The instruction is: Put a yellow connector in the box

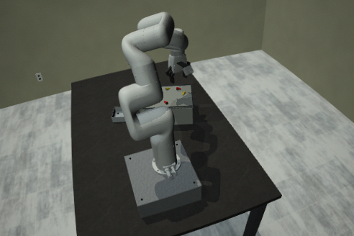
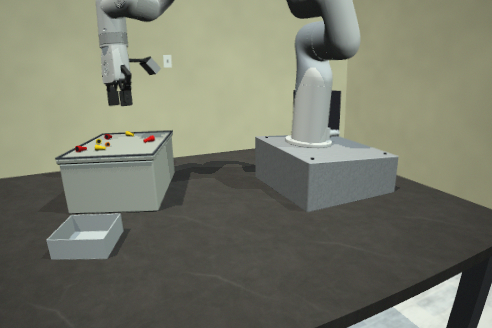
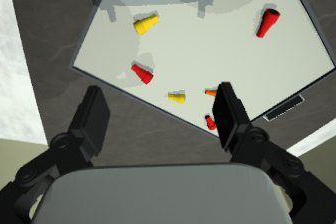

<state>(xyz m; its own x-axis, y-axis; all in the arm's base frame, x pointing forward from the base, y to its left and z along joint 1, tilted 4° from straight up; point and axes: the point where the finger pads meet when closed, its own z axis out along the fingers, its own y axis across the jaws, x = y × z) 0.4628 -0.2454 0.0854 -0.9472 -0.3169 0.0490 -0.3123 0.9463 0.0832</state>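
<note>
Top view: arm (image 1: 144,90) rises from a grey pedestal (image 1: 190,194) on the dark worktop (image 1: 96,162) and folds over the case (image 1: 184,114). Hand (image 1: 175,73) hangs above the far edge of the lid. On the lid, one yellow connector (image 1: 183,93) shows near the right side, with red ones (image 1: 178,88) beside it; others are hidden behind the arm. Box (image 1: 116,116) is partly visible left of the arm, beside the case.

Exterior view: hand (image 2: 119,96) sits well above the lid, touching nothing. Two yellow connectors lie loose on the lid: one (image 2: 129,133) toward the back, one (image 2: 100,147) near the front left. Red connectors (image 2: 149,139) are scattered around them. Box (image 2: 79,247) stands in front of the case (image 2: 114,185); no connector shows inside it.

Wrist view: fingers spread wide, nothing between them. Below, the lid (image 3: 215,55) shows a larger yellow connector (image 3: 146,24), a smaller yellow one (image 3: 177,97), red ones (image 3: 142,74), and an orange one (image 3: 210,92) partly behind the right finger.
</note>
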